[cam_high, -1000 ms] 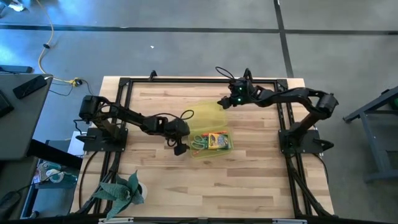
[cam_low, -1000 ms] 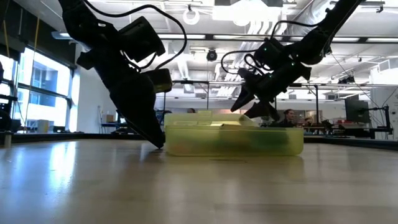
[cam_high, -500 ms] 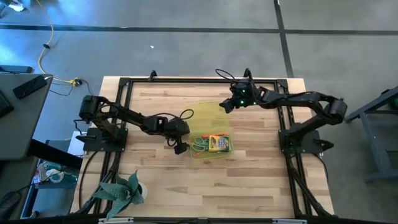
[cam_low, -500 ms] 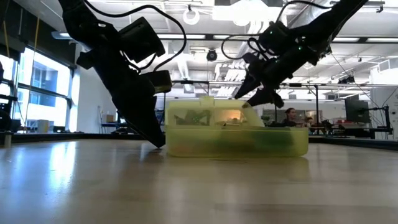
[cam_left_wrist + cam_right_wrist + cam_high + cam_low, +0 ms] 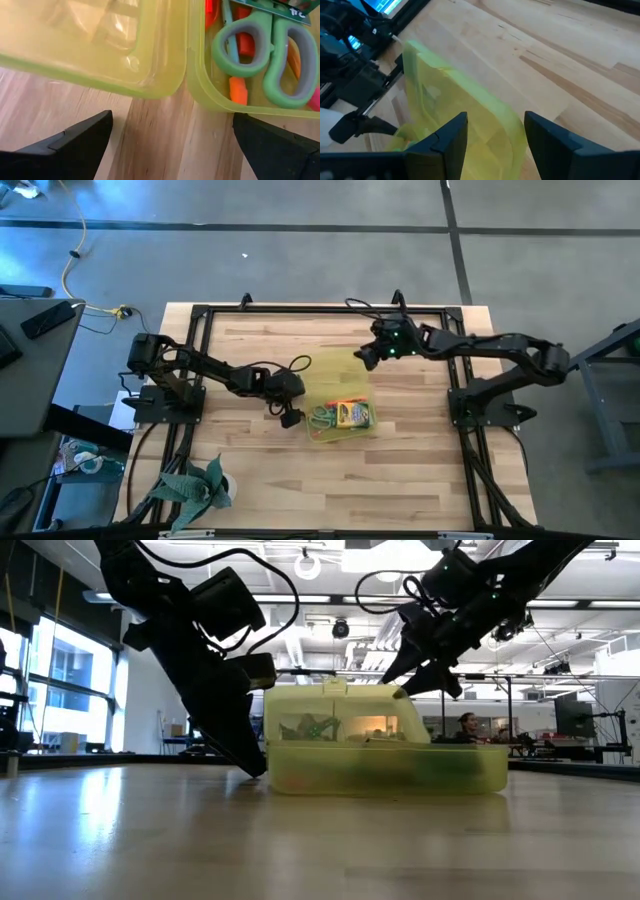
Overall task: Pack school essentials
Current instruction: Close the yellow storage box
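Observation:
A translucent yellow case [image 5: 342, 417] sits mid-table, its base holding the school essentials: green-handled scissors [image 5: 260, 55], an orange marker [image 5: 239, 87] and a colourful pack [image 5: 350, 413]. Its lid [image 5: 340, 715] stands partway up on the hinge along the base's far side. My right gripper [image 5: 362, 357] is open around the lid's raised edge. My left gripper [image 5: 290, 418] stands open by the case's left end, fingertips low at the table. I cannot tell whether it touches the case. My right gripper has the lid's free edge [image 5: 512, 122] between its two fingers, near that edge's right-hand corner [image 5: 398, 692], one finger on each face of the lid. The fingers slant down from the table's far right. The lid stands lifted on its hinge.
A green leafy plant [image 5: 195, 485] sits at the near left corner. A black frame [image 5: 200, 315] runs along the table's edges. Bare wood lies near and right of the case.
My right gripper has risen and drawn a little toward the near side, staying open. The lid has swung up about its hinge from lying almost flat behind the base to standing partway up. The base has slid slightly toward the near edge.

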`<state>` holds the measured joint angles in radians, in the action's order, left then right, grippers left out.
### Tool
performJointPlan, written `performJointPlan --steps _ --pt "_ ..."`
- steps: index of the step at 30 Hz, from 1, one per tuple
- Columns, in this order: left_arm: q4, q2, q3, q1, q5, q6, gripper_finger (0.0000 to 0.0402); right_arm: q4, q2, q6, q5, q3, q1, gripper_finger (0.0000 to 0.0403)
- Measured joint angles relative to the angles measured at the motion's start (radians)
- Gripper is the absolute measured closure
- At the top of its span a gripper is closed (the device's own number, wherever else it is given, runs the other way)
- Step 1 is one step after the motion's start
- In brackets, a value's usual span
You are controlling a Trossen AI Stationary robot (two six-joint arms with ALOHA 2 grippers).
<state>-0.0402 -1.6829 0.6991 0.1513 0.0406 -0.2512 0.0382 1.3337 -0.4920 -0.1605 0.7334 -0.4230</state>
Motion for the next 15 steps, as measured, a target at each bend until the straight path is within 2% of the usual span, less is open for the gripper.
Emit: performJointPlan --steps 15 --pt "0.021 0.000 0.001 0.000 0.031 0.018 0.0002 0.112 -0.111 0.021 0.071 0.000 0.100 0.0217"
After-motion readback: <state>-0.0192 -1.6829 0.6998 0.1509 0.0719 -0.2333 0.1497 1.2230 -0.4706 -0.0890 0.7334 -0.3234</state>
